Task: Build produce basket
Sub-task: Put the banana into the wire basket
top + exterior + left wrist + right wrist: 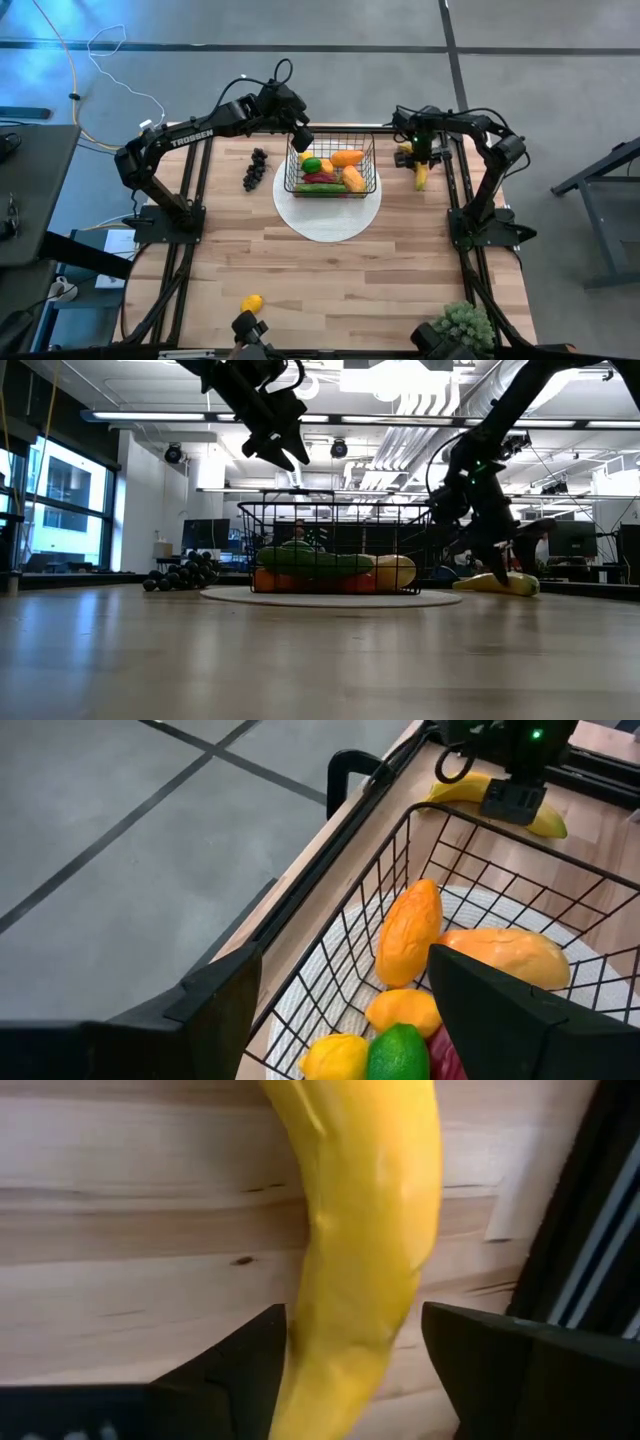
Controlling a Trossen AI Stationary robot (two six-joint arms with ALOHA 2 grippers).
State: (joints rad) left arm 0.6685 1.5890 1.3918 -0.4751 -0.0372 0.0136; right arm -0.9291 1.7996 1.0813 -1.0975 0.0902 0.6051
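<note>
Fingers of my right gripper (345, 1365) stand apart, straddling the banana (421, 176) at the desk's right edge, its length crossing their gap; left gripper (301, 137), fingers spread, hovers over the basket (372, 160) mid-frame.

A light wood-plank table (330, 275) is seen from above. A flat white round disc (328, 222) is laid near the far edge, approx. centred. Dark grapes (255, 169) are placed left of it; a banana (421, 176) by the far right corner. A lemon (251, 303) is set near the front edge, w/ a bushy green plant (463, 323) at the front right corner.
</note>
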